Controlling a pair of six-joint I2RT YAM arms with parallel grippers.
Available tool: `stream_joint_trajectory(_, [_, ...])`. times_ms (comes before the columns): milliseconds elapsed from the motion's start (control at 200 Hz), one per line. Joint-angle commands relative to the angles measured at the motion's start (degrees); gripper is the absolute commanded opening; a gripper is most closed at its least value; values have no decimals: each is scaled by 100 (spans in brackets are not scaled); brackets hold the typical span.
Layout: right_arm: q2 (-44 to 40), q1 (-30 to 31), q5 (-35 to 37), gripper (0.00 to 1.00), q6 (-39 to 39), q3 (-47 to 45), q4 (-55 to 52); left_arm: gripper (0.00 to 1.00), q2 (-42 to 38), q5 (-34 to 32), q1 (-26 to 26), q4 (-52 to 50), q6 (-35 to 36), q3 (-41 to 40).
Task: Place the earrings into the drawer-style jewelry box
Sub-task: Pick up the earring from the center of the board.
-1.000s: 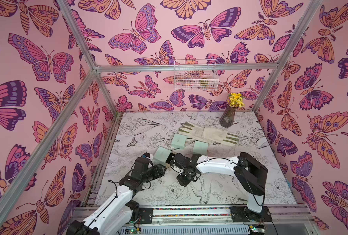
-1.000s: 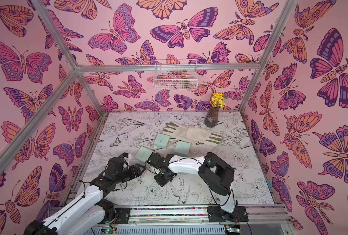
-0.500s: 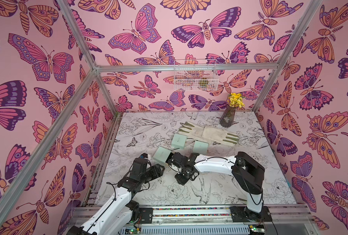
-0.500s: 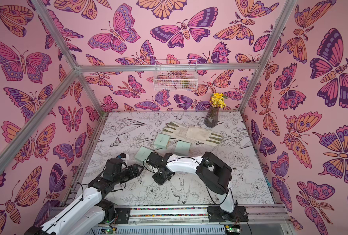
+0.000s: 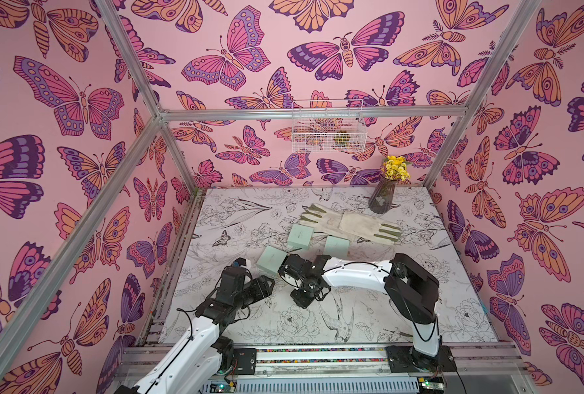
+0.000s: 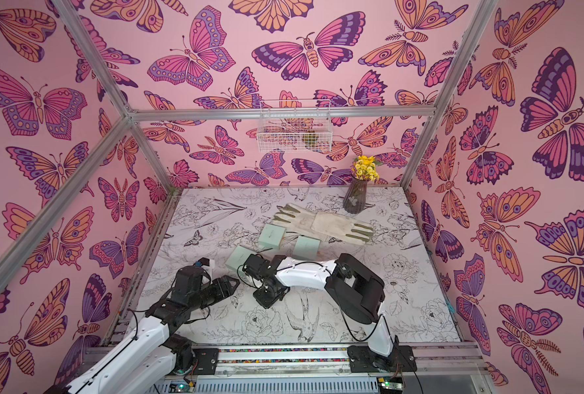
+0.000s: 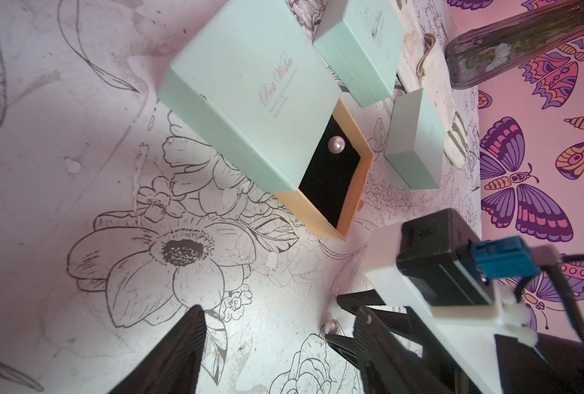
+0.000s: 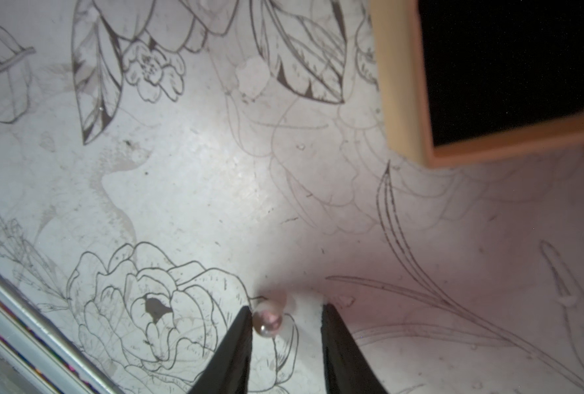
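hidden: top views hide your loose pearl earring (image 8: 267, 319) under right end effector (image 8: 287, 308).
earrings: loose one on worktop (image 8: 181, 191) between its fingers; second earring (image 7: 335, 145) in the open drawer (image 7: 309, 215).
end effectors: right narrow, unclamped; left end effector (image 5: 268, 282) wide, empty.

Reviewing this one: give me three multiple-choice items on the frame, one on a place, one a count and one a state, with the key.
1. The loose pearl earring lies:
A) on the table, between the right tool fingers
B) on a box lid
C) under a box

2. Mint-green boxes on the table:
A) two
B) three
C) four

3. The drawer of the box nearest the arms is:
A) shut
B) pulled out, with a second pearl on its black lining
C) pulled out and empty

Key:
1 A: the right wrist view shows it on the table between the open fingers.
2 B: both top views show three.
3 B: the left wrist view shows the pearl inside.
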Motion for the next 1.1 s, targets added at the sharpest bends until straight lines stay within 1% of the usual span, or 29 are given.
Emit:
stream_joint_trajectory(0, [231,40,104,35,-105,66,-246,71,-20,-39,46,-132,31,-97])
stream_joint_trajectory(230, [276,40,31,31,-114,131,-323,71,-22,-14,47,-108,31,-127])
stream_joint_trajectory(441, [253,48,27,31,20,146,-398,71,17,-6,55,-82,40,-128])
stream_joint_trajectory(556, [226,51,102,32,260,187,-520,71,67,22,54,-35,40,-118])
stream_joint_trajectory(661, [218,67,68,33,672,272,-664,70,86,38,57,-1,48,-106])
stream_joint_trajectory(826, [363,59,-163,33,1193,470,-901,70,63,55,64,16,49,-137])
stream_joint_trajectory(1096, [595,68,-264,34,1435,679,-892,70,-26,84,67,16,44,-181])
